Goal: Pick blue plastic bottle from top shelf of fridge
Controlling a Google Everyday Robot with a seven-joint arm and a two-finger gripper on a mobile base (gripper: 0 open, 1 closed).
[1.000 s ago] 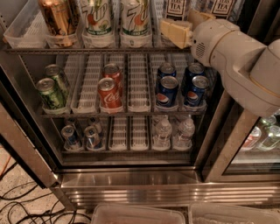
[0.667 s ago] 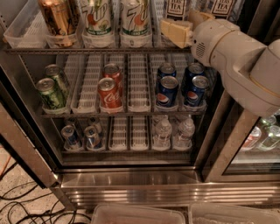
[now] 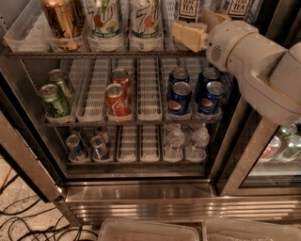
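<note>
The blue plastic bottle [image 3: 190,8] on the top shelf [image 3: 94,55] could be toppled backward by the gripper [image 3: 195,32] placed low before it, its closure impossible to tell.

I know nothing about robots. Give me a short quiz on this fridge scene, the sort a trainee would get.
1. True or false: the gripper is up at the top shelf, by the blue plastic bottle.
2. How many Pepsi cans are in view? A) two B) four C) six
3. Fill in: the small water bottles stand on the ___ rack in view.

Key: 1 true; 2 B; 3 lowest.
</note>
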